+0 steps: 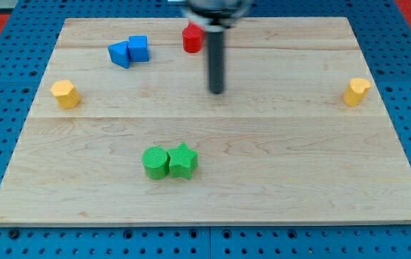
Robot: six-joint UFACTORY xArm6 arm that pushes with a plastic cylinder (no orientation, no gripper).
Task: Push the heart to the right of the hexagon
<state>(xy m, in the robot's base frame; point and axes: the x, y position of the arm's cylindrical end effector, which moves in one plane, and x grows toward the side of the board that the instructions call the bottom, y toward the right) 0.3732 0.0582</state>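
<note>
Jawless, just a rod, my tip (217,91) sat well apart from the yellow heart block (357,91); best was rounding its right side, then pushing left toward the yellow hexagon block (65,93)

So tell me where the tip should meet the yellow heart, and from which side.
Pushing only, no grip. Meet the yellow heart on its side facing the view's right, centred, and push toward the view's left: the yellow hexagon sits far left in about the same row. My tip stands between them, touching neither, so it probably must circle the heart first.
</note>
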